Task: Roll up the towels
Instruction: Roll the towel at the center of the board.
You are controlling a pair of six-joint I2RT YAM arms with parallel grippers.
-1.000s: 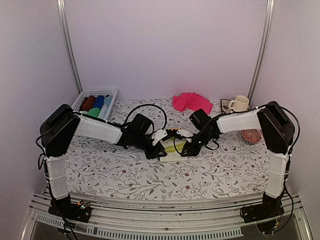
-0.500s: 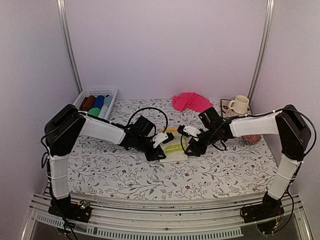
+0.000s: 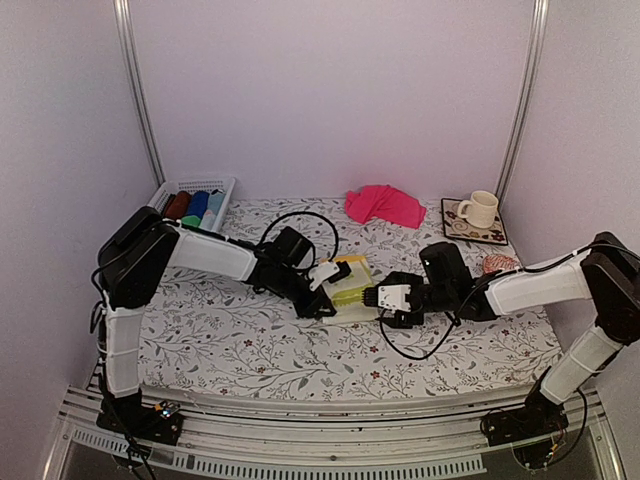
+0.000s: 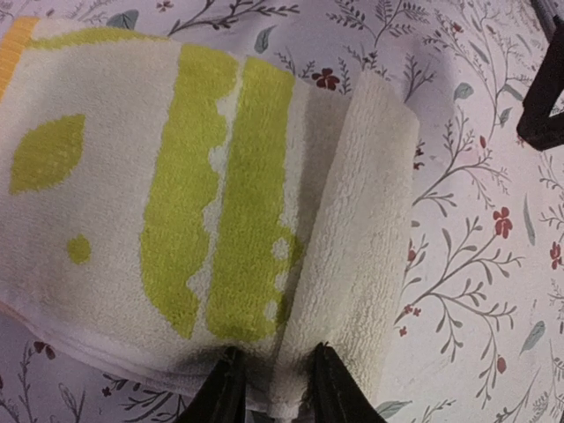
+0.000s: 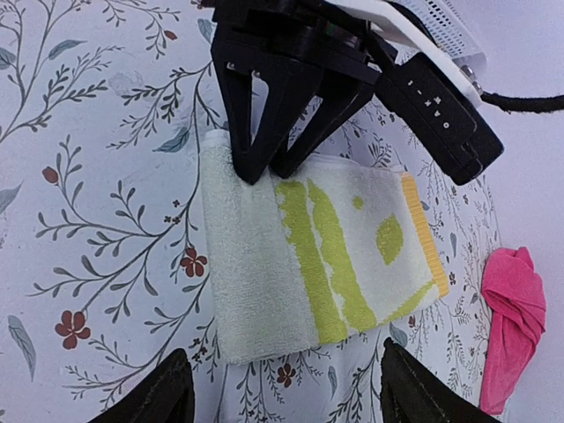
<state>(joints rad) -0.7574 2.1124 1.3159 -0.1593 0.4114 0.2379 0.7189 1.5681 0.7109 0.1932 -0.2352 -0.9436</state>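
Though one end of the lime-yellow patterned terry towel (image 3: 350,285), mid-tabletop (image 3: 250,350), lies folded between the left gripper's part-open fingers (right gripper (image 3: 373,297) gaping, empty), the crumpled hot-pink towel (image 3: 383,204) near the far edge is not yet rolled.

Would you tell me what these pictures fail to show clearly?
Left wrist view: the bottom edge cuts off the left gripper's fingers, so its hold on the yellow towel is uncertain.
Top view: the right arm hides part of the woven pad.
Top view: the cloth rolls in the basket are too small to count.
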